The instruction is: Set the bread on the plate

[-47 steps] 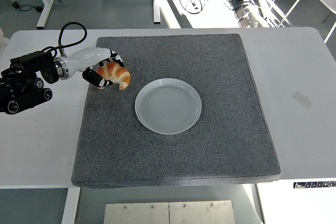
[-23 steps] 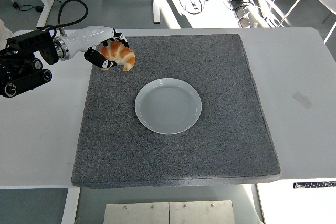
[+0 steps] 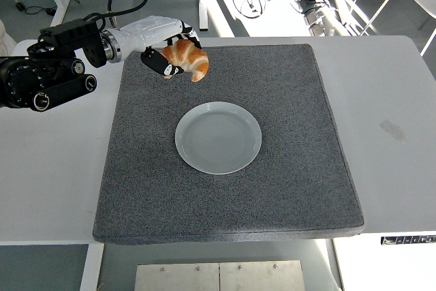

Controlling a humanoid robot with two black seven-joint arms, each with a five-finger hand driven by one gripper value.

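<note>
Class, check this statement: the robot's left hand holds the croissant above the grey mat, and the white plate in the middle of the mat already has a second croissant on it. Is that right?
Not quite. The head view shows the white plate empty; there is no second croissant. The rest stands: the left hand holds the croissant above the grey mat.

No text, label, brand, number or sign can be read anywhere in the view.
</note>
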